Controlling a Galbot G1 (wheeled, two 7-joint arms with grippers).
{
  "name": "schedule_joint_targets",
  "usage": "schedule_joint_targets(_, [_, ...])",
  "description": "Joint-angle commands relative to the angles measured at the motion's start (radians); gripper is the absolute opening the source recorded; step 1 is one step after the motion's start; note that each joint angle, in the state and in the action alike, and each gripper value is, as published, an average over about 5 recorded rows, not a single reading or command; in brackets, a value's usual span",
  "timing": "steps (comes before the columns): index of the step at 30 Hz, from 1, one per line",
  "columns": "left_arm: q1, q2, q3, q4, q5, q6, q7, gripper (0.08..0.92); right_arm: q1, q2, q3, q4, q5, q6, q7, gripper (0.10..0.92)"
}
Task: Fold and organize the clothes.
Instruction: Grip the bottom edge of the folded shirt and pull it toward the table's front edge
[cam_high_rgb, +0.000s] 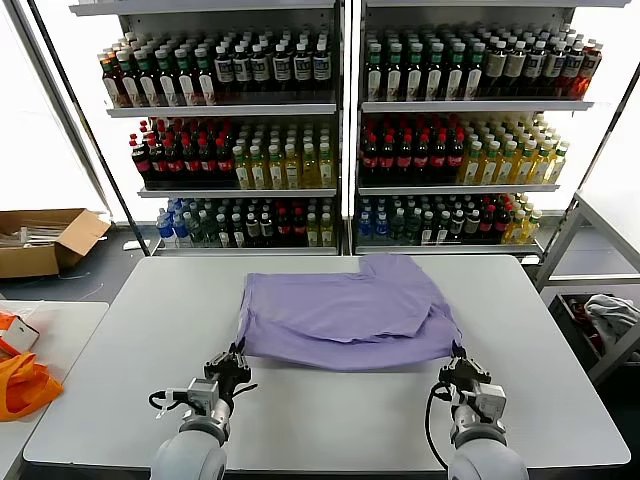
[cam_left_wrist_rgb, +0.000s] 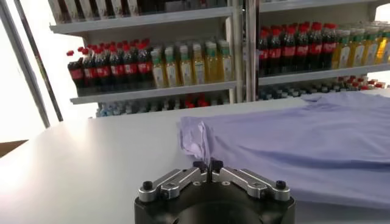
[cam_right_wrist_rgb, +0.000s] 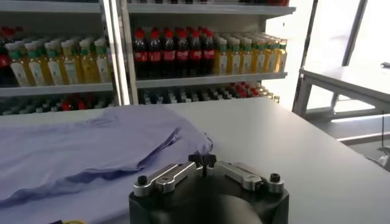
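The clothes are one lavender T-shirt (cam_high_rgb: 345, 310), spread plain side up across the middle of the white table (cam_high_rgb: 130, 400), partly folded over itself on the right. My left gripper (cam_high_rgb: 238, 358) is at its near left corner, shut, with a bunched bit of hem pinched at the fingertips (cam_left_wrist_rgb: 208, 165). At the near right corner my right gripper (cam_high_rgb: 457, 362) is shut the same way on the cloth (cam_right_wrist_rgb: 202, 159). The T-shirt (cam_left_wrist_rgb: 304, 134) stretches away from both grippers over the table, as the right wrist view also shows (cam_right_wrist_rgb: 79, 146).
Shelves of drink bottles (cam_high_rgb: 340, 150) stand behind the table. A cardboard box (cam_high_rgb: 45, 240) lies on the floor at the far left. An orange bag (cam_high_rgb: 25, 385) rests on a side table on the left. A grey-white bundle (cam_high_rgb: 610, 315) sits at the right.
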Motion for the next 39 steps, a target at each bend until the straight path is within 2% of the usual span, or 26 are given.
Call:
schedule_joint_targets(1, [0.261, -0.009, -0.014, -0.180, 0.007, -0.022, -0.014, 0.095, -0.205, 0.004, 0.014, 0.093, -0.034, 0.015, 0.025, 0.108])
schedule_joint_targets(10, [0.337, -0.019, -0.024, -0.188, 0.016, -0.039, -0.022, 0.095, -0.268, -0.004, 0.005, 0.113, -0.054, -0.004, 0.060, 0.108])
schedule_joint_targets(30, [0.347, -0.033, -0.017, -0.161, 0.041, -0.074, -0.008, 0.095, -0.277, -0.006, -0.025, 0.101, -0.089, -0.011, 0.052, 0.111])
schedule_joint_targets(33, [0.334, -0.039, -0.008, -0.167, 0.040, -0.079, -0.011, 0.097, -0.274, -0.011, -0.020, 0.114, -0.087, -0.014, 0.050, 0.157])
schedule_joint_targets(35, [0.321, -0.043, -0.004, -0.170, 0.040, -0.078, -0.018, 0.110, -0.271, -0.015, -0.011, 0.124, -0.082, -0.016, 0.049, 0.217])
schedule_joint_targets(39, [0.297, -0.046, 0.001, -0.176, 0.039, -0.073, -0.024, 0.209, -0.261, -0.030, 0.008, 0.137, -0.066, -0.021, 0.040, 0.329])
